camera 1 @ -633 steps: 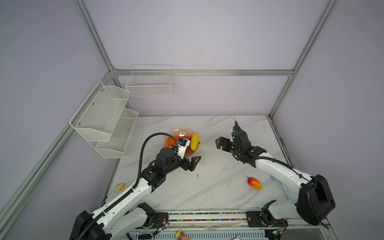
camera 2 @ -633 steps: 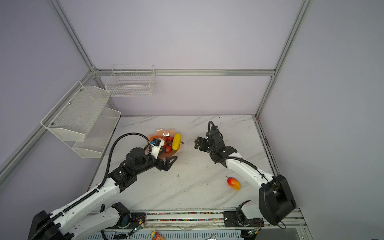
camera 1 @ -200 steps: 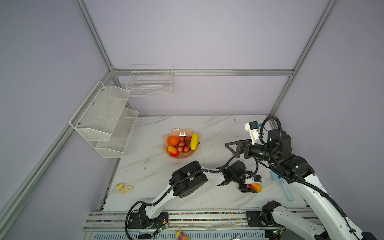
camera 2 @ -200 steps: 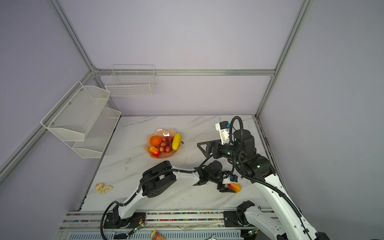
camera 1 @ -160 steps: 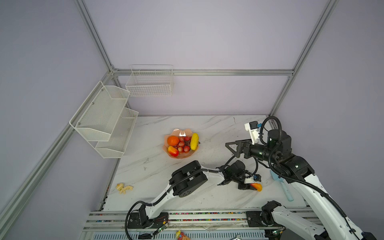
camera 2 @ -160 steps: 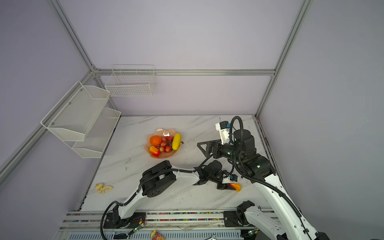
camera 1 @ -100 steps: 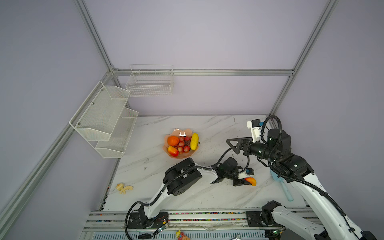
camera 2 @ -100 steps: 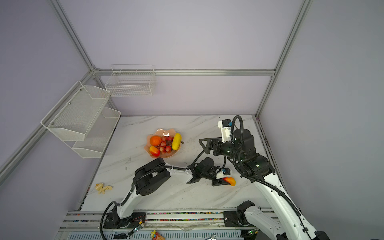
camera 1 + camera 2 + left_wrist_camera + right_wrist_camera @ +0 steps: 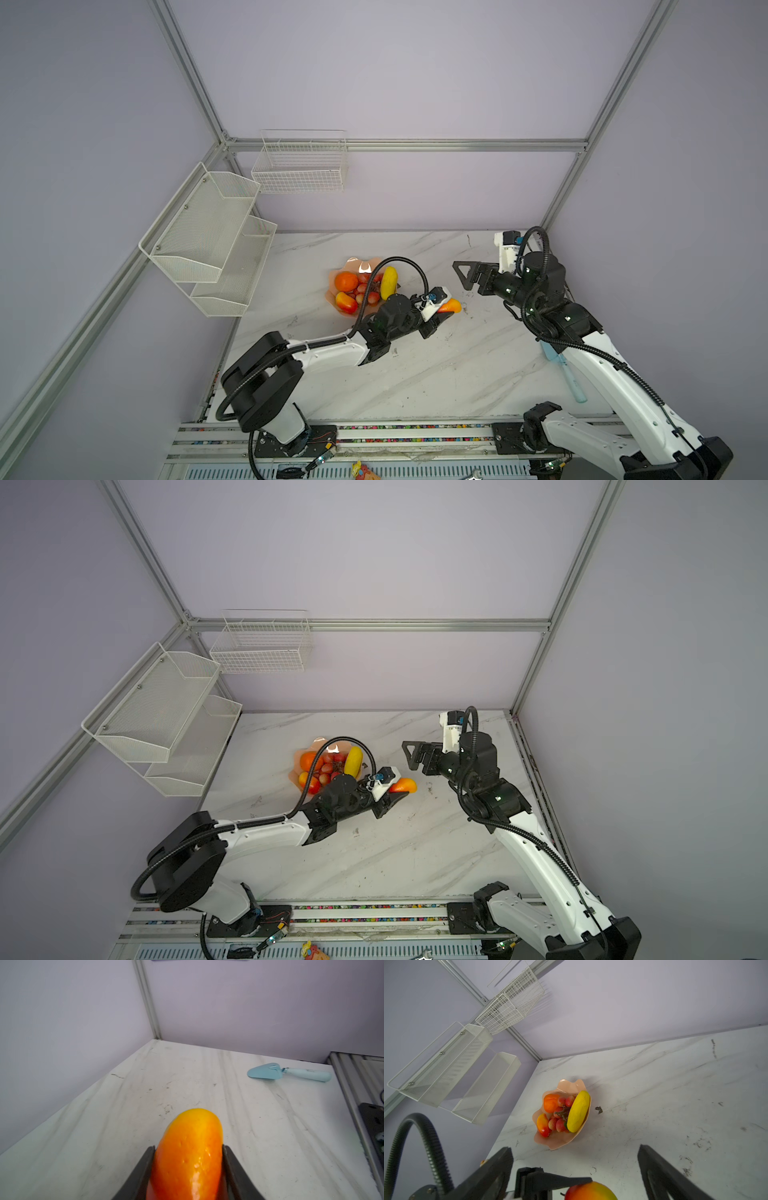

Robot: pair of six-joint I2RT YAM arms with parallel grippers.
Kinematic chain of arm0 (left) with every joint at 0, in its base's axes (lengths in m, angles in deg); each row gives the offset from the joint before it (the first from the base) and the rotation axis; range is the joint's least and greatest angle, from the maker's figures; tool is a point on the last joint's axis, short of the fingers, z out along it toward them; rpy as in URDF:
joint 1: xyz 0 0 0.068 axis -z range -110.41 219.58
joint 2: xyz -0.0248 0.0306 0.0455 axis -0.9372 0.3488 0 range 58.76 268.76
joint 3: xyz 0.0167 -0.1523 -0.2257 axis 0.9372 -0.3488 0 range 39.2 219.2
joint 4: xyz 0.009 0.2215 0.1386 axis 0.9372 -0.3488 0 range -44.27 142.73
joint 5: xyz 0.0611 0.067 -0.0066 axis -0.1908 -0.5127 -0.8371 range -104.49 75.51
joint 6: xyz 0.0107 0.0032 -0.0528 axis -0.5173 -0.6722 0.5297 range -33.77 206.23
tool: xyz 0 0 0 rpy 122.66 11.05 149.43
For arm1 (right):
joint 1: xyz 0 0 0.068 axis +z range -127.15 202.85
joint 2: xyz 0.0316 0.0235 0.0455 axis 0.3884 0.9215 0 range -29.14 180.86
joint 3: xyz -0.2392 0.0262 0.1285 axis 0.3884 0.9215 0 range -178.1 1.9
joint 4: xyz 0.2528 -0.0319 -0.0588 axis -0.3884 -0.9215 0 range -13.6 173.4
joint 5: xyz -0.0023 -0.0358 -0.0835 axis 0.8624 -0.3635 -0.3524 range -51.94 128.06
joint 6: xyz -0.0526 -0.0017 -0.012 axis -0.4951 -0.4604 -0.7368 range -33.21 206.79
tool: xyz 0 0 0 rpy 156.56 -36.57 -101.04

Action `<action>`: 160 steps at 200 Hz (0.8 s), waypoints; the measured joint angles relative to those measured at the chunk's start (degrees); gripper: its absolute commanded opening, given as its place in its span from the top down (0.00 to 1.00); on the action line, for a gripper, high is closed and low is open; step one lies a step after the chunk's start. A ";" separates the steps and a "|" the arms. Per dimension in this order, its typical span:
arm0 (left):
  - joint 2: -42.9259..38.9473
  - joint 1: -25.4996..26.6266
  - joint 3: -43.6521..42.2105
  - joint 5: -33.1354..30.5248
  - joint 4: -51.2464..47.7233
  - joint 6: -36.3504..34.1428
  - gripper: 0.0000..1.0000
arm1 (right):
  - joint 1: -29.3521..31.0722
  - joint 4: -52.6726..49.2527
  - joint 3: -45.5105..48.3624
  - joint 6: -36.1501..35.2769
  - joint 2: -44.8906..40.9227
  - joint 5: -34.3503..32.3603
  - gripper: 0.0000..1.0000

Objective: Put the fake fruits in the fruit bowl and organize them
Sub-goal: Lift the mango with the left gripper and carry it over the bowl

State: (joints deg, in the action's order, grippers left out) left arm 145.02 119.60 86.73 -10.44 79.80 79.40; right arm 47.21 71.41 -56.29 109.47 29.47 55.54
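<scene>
L: left gripper [image 9: 445,311] clamped on glossy red-and-yellow plastic mango [image 9: 452,306], just beside peach-pink scalloped fruit bowl [image 9: 331,291] | bowl: other fake fruits [image 9: 388,282] inside | R: right gripper [image 9: 574,1148] spread wide, empty

Nothing legible: no label, brand, number or sign. Only faint marks on the handle of the light blue spatula [image 9: 288,1072], four o'clock on the desk [image 9: 415,374], too small to read.

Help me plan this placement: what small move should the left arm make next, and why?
Probably swing the left gripper across to above the fruit bowl: it is shut on a mango just beside the bowl, whose near edge shows bare room.
</scene>
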 measured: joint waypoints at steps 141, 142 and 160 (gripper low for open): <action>-15.85 -18.99 -6.19 -19.02 -25.46 2.49 0.71 | 10.86 14.84 10.08 1.01 14.88 12.44 0.03; -15.67 -19.15 -6.19 -18.95 -25.51 2.60 0.71 | 10.86 14.86 10.08 1.01 14.88 12.41 0.03; -13.11 -21.16 -6.19 -17.77 -26.01 3.15 0.71 | 10.86 15.32 10.03 1.03 14.86 12.28 0.03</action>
State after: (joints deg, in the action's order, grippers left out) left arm 131.91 98.45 80.54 -28.21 53.79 82.54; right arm 58.08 86.73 -46.26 110.49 44.34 67.82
